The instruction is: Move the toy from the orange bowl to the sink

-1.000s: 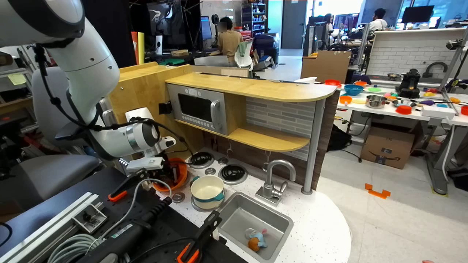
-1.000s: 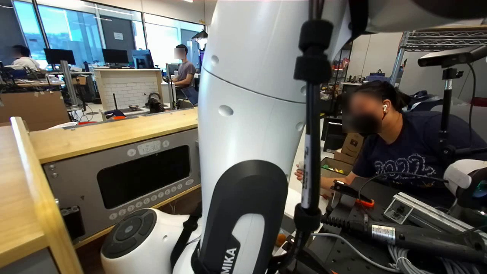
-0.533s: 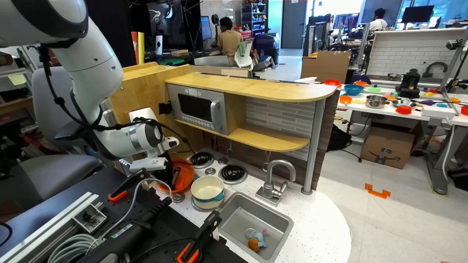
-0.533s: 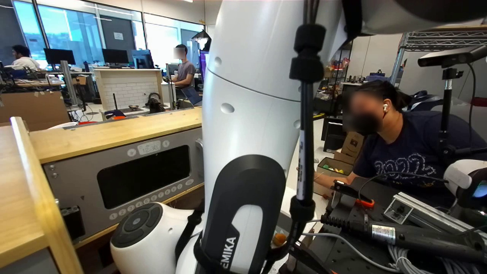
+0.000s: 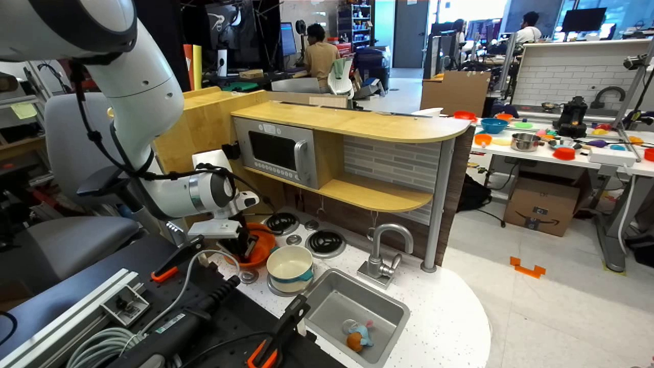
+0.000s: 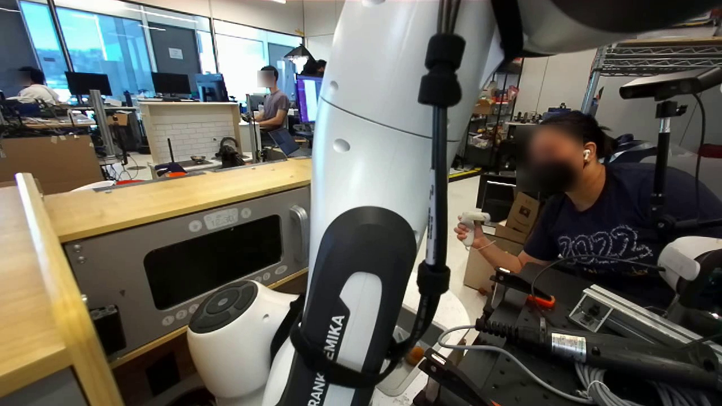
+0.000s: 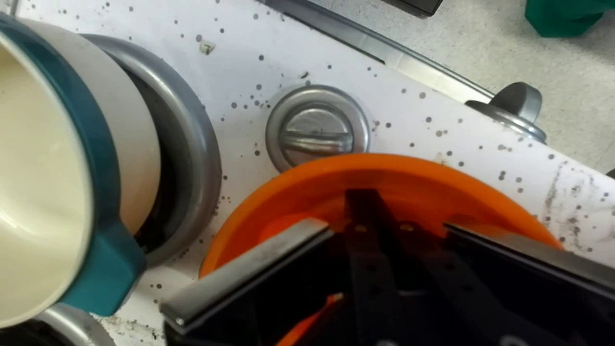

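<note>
The orange bowl [image 5: 264, 244] sits at the left end of the white counter, partly hidden behind my gripper [image 5: 249, 251] in an exterior view. In the wrist view its rim [image 7: 365, 161] curves around the dark fingers, which reach down inside it. They stand shut, and nothing shows between them, though it is dark there. Over in the grey sink [image 5: 334, 301] lies a small soft toy [image 5: 359, 337], light blue with a brown-orange round part. An exterior view shows just its round part [image 6: 416, 354] beside the arm. Much of the bowl's inside is hidden by the fingers.
A cream pot with teal trim [image 5: 290, 267] stands close beside the bowl, towards the sink. Behind are black burners [image 5: 325, 242] and the arched faucet [image 5: 391, 240]. The microwave shelf [image 5: 276, 153] overhangs the counter. Black clamps [image 5: 291, 322] line the front edge.
In an exterior view the arm and gripper have shifted right, and the orange bowl has slid the same way, nearer the pot. The toy in the sink has not moved.
</note>
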Robot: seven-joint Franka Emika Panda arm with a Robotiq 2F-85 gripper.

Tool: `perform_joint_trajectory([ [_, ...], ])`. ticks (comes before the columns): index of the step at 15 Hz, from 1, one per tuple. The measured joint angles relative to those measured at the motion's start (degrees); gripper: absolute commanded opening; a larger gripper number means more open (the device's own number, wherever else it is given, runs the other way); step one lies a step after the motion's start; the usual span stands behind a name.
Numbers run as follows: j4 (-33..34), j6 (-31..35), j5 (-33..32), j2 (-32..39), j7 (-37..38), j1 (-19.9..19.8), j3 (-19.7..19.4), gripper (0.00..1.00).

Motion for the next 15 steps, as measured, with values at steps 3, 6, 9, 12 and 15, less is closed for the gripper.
perform_joint_trajectory([
  [3, -3.7, 2.3, 0.0, -3.0, 0.8, 0.8, -0.8, 0.01],
  [6, -10.9, 7.3, 0.0, -8.4, 2.9, 4.7, -4.3, 0.01],
  [9, -19.5, 11.9, 0.0, -14.8, 4.8, 10.8, -8.8, 0.01],
  [12, -28.3, 14.5, 0.1, -21.5, 5.3, 16.4, -13.4, 0.01],
  [15, -36.2, 14.9, 0.7, -27.8, 5.2, 19.1, -16.9, 0.01],
])
